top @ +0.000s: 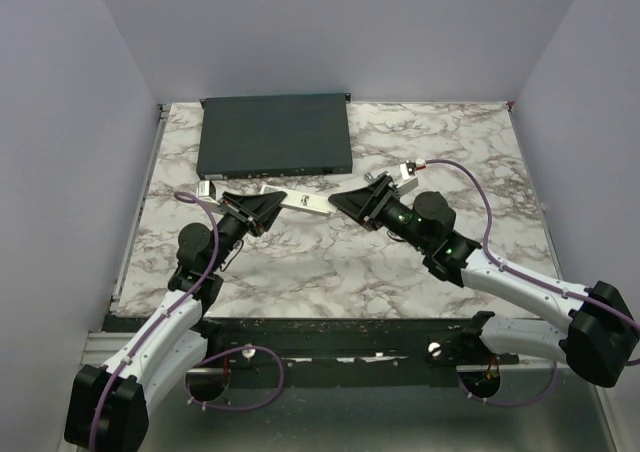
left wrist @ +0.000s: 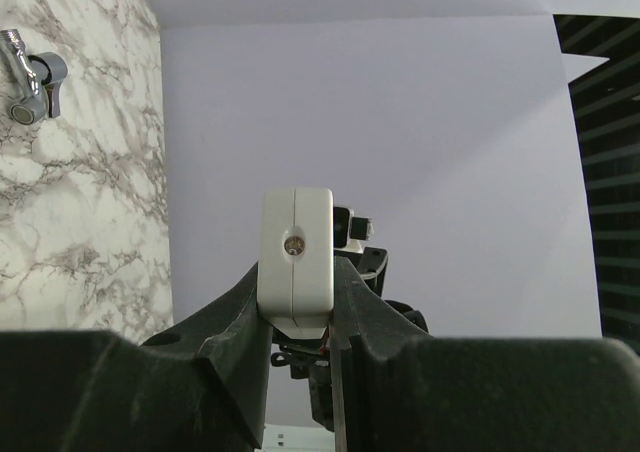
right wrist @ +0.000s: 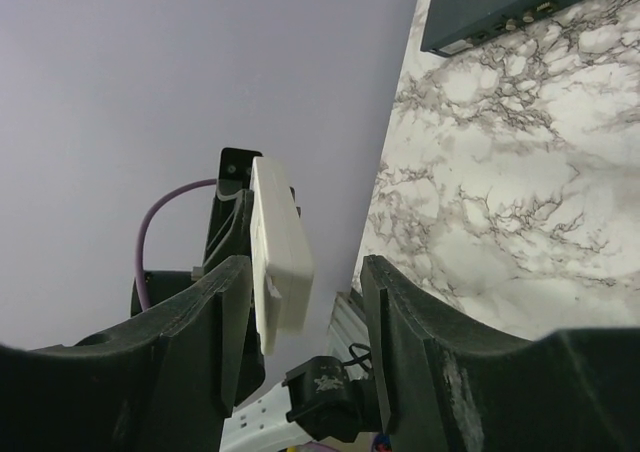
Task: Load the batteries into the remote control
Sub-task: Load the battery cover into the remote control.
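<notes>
**Fig.** Remote control (top: pixel 300 201), a white bar spanning btw. both arms, apparently raised over the marble table (top: pixel 400 272), just in front of the dark-grey box (top: pixel 275 137). L gripper (left wrist: pixel 300 292) pinches one end, fingers pressed on its flanks. R gripper (right wrist: pixel 305 272) is spread round the other end: bar against one finger, other finger apart. Batteries not discernible. Step, as judged: R letting go. Do well: L pinch firm & level, R backs off along bar's axis w/o nudging it.

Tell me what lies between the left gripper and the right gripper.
The remote control, running from the left gripper to the right gripper; the top view shows it.
</notes>
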